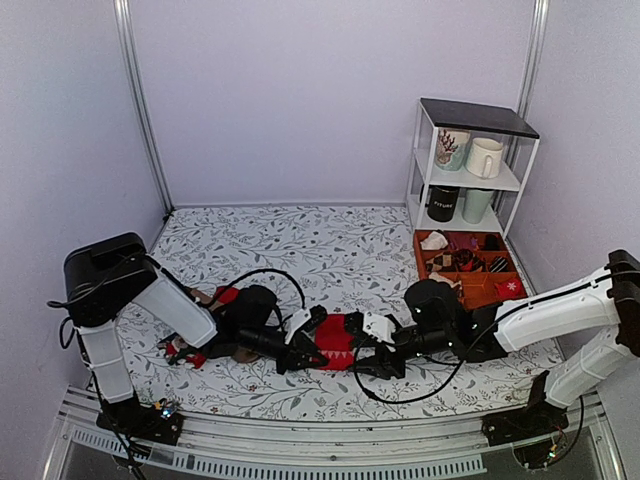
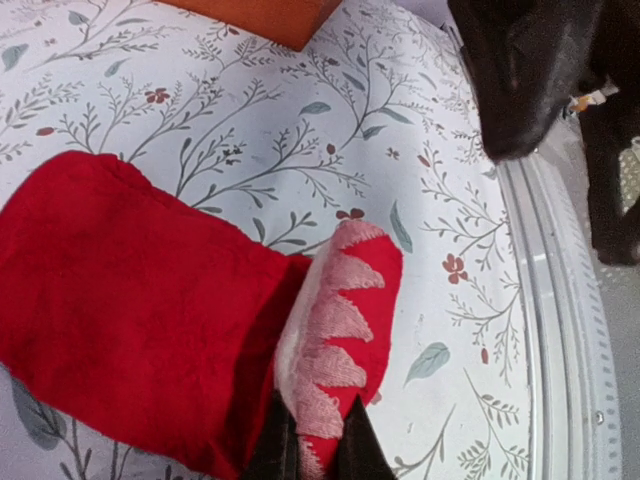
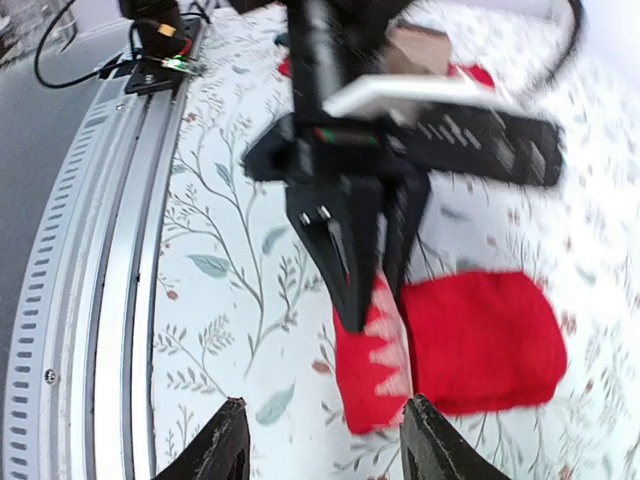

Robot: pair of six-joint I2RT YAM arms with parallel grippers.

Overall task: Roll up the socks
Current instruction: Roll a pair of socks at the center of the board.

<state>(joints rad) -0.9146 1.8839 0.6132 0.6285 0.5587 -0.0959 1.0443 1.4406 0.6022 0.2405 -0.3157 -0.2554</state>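
Observation:
The red socks (image 1: 338, 340) lie on the floral cloth between both grippers, folded into a thick red bundle (image 2: 130, 310) with a cuff of pale beige zigzag (image 2: 335, 345) standing out at the side. My left gripper (image 2: 317, 440) is shut on that cuff end; it shows from the front in the right wrist view (image 3: 370, 270), its fingers (image 3: 345, 255) pinching the cuff (image 3: 375, 365). My right gripper (image 3: 320, 440) is open and empty, just short of the bundle (image 3: 485, 340), its fingertips either side of the cuff end.
An orange tray (image 1: 470, 262) of small items and a white shelf (image 1: 470, 170) with mugs stand at the back right. Other socks and a small toy (image 1: 205, 320) lie by the left arm. The metal table rail (image 3: 100, 260) runs along the near edge.

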